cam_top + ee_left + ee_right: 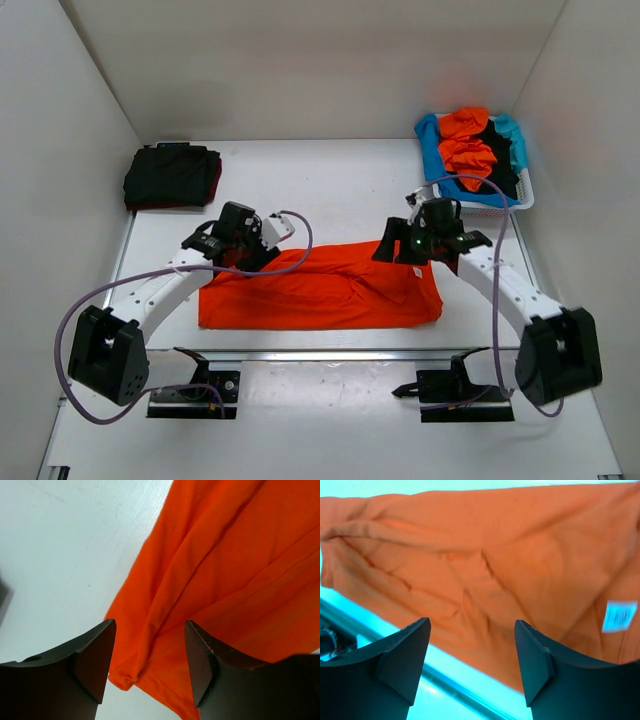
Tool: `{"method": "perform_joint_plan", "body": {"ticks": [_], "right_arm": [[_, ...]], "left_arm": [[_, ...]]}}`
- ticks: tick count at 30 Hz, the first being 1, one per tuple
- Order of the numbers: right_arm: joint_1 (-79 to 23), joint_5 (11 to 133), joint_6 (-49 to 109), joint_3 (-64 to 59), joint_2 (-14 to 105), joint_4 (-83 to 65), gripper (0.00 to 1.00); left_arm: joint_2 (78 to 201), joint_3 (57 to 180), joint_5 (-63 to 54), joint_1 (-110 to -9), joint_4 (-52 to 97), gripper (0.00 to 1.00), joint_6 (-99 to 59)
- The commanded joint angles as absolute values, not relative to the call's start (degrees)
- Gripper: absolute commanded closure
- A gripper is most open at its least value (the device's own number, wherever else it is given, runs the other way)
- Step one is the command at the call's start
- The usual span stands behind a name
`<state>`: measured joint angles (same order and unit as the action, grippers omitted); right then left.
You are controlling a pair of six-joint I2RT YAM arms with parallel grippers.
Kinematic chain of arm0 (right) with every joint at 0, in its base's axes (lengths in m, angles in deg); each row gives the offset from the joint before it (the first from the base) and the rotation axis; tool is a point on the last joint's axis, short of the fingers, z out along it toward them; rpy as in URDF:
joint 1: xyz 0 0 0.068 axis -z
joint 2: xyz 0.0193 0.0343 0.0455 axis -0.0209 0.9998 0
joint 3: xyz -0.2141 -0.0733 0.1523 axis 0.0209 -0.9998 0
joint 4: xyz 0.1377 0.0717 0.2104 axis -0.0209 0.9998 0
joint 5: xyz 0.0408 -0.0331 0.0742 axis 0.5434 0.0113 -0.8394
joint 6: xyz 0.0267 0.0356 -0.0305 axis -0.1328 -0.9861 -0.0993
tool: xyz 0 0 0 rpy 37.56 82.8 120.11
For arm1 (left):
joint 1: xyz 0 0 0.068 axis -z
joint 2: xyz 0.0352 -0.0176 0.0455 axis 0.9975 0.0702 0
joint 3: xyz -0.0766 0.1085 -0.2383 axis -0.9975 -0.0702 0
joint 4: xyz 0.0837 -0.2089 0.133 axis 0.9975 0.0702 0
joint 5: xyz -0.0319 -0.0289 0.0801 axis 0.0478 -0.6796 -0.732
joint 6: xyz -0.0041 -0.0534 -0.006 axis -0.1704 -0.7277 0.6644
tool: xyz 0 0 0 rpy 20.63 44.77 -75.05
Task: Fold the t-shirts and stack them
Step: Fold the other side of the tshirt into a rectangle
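A bright orange t-shirt (320,288) lies folded into a long band across the table's middle. My left gripper (243,252) hovers over its upper left corner, jaws open and empty; that rolled corner of the orange t-shirt (125,677) shows between the fingers. My right gripper (402,250) hovers over the upper right part, open and empty, above the orange t-shirt (485,580) with its white label (618,615). A folded stack of a black t-shirt (170,172) on a dark red one sits at the back left. Orange, light blue and black t-shirts (470,150) are heaped in the basket.
A white lattice basket (525,192) stands at the back right against the right wall. White walls close in the left, right and back. A metal rail (330,353) runs along the table's front edge, with the arm bases below it.
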<state>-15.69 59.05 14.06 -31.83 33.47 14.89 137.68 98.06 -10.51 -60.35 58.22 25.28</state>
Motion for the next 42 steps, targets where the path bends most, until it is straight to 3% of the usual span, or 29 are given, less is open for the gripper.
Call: {"method": "perform_joint_plan", "body": {"ticks": [1, 5, 14, 20, 23, 28, 42], "right_arm": [[-16.21, 60.22, 17.02, -27.92, 41.9, 13.97, 0.34], [-18.67, 60.31, 20.36, -22.99, 51.05, 15.82, 0.31], [-20.16, 59.61, 21.06, -18.59, 58.97, 13.8, 0.35], [-22.09, 58.03, 20.28, -19.81, 60.48, 12.31, 0.62], [-21.83, 56.54, 20.01, -20.34, 61.27, 13.09, 0.71], [-22.18, 54.52, 19.66, -21.83, 58.99, 13.19, 1.0], [-28.87, 49.6, 13.59, -30.0, 50.55, 9.85, 0.98]], "left_arm": [[136.67, 95.84, -11.19, -61.1, 56.34, 0.32, 21.96], [135.27, 92.95, -10.84, -62.77, 56.16, 0.31, 20.72], [134.21, 92.14, -10.4, -63.56, 56.51, 0.3, 19.58], [134.48, 92.24, -11.19, -63.56, 55.99, 0.29, 20.19], [133.95, 91.89, -11.19, -63.65, 55.9, 0.28, 20.28], [134.21, 92.33, -11.97, -63.74, 55.81, 0.28, 20.54], [134.21, 92.15, -12.68, -62.6, 55.54, 0.28, 21.95]]}}
